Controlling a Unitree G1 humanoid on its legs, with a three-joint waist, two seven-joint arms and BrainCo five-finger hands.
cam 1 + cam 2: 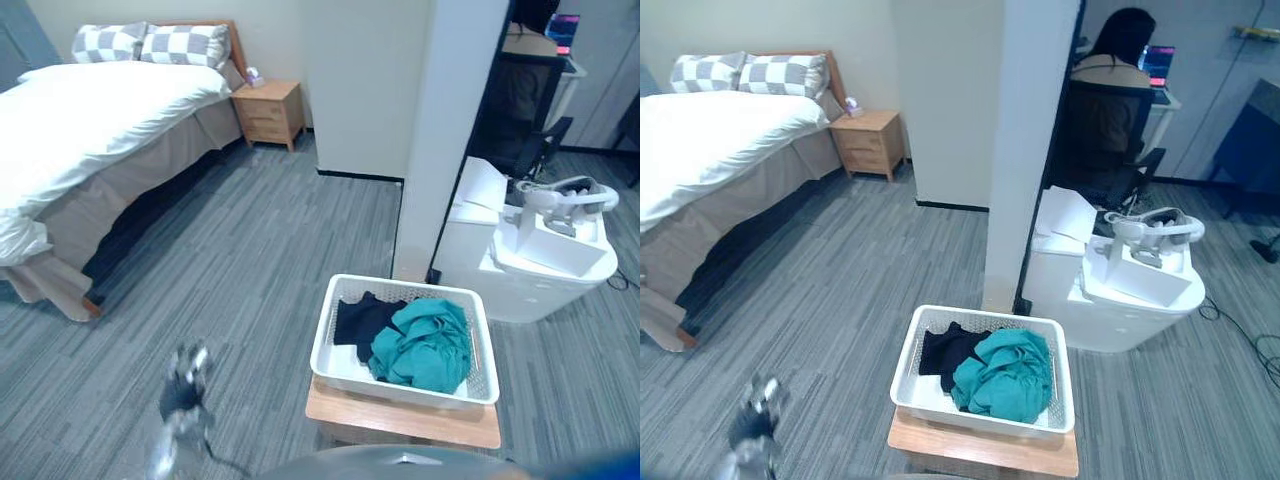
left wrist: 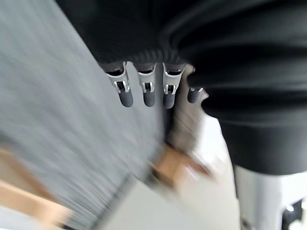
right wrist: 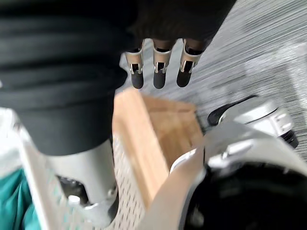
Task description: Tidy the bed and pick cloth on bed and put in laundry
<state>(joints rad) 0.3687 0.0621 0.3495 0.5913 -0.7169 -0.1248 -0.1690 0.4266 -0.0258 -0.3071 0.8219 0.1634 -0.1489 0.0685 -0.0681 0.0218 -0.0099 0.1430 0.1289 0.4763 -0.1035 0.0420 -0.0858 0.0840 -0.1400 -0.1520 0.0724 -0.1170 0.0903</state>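
With a teal cloth (image 1: 425,345) and a black cloth (image 1: 362,322) already lying in the white laundry basket (image 1: 326,335), the step in hand is judged to be the bed itself. It would be done well if the body were turned towards the bed (image 1: 90,120), which lies well ahead of the left hand (image 1: 185,385) across open floor. The duvet's hanging edge should then be smoothed with flat fingers, and the cover checked for any garment left on it; none can be made out from here. The left hand is seen hanging low, well apart from the basket on its inner side. Its fingers (image 2: 148,91) are held straight and relaxed, and nothing is gripped or touched. The right hand (image 3: 160,72) is likewise held open, its fingers extended and empty. It is poised by the wooden stand (image 3: 158,129) on which the basket rests, with the basket's perforated wall just beside it; no contact with either is seen.
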